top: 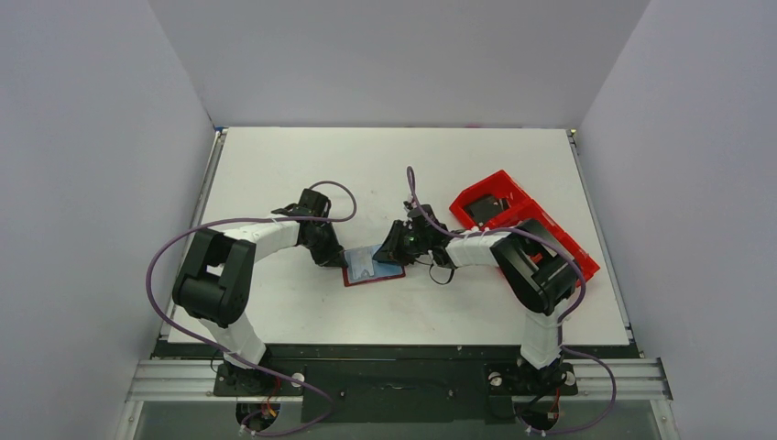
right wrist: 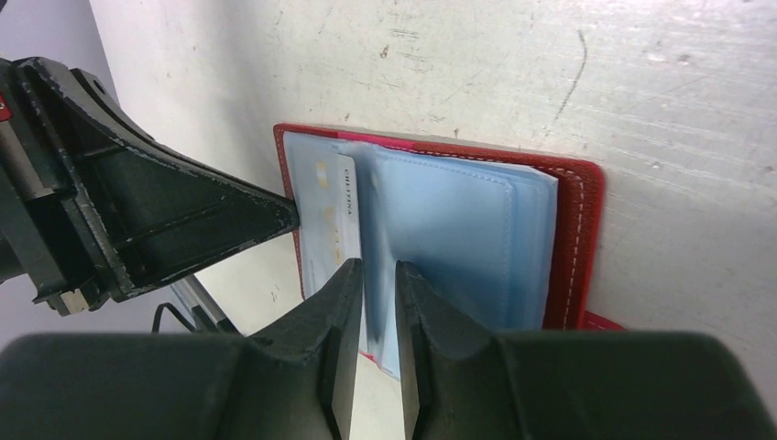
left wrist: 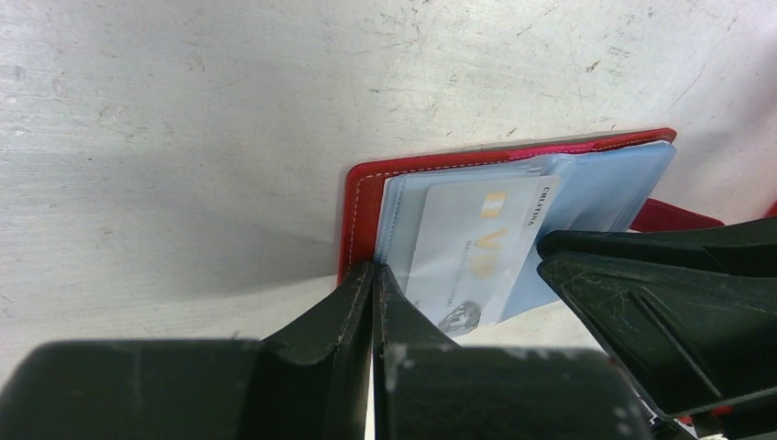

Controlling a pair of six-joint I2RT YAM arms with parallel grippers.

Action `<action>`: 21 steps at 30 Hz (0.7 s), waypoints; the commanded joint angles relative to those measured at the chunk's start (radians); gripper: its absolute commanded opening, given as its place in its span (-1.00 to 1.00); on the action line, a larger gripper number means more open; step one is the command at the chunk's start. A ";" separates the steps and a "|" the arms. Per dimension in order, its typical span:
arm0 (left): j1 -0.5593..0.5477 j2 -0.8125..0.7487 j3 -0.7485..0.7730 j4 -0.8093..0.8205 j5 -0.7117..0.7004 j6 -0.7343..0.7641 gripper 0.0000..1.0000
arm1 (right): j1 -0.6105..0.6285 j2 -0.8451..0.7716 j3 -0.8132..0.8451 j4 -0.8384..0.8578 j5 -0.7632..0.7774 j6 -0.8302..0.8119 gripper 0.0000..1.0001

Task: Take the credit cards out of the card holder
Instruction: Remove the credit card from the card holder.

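- card holder [top: 373, 269] lies spread open on the table [top: 366, 165], between both grippers.
- left gripper [left wrist: 374, 275]: closed, tips on holder's left red edge, clamping it.
- right gripper [right wrist: 377, 275]: cracked open, jaws straddling blue sleeve's [right wrist: 458, 229] near edge.
- pale credit card [left wrist: 476, 247] sits in holder's sleeve.
- red tray [top: 518, 220] well apart, right.

Bright, even light from above; shadows soft.
Top view sharp, the table [top: 275, 165] evenly lit to its corners. Wrist views: near fingers [left wrist: 311, 353] blurred, grey shadow on the table beside them.
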 commanded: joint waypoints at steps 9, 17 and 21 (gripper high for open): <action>0.002 0.079 -0.042 -0.024 -0.138 0.033 -1.00 | 0.036 0.034 0.021 0.085 -0.040 0.026 -0.61; 0.001 0.081 -0.039 -0.022 -0.134 0.033 -1.00 | 0.050 0.061 0.031 0.084 -0.040 0.032 -0.61; 0.000 0.082 -0.038 -0.022 -0.136 0.032 -1.00 | 0.050 0.068 0.026 0.098 -0.044 0.040 -0.64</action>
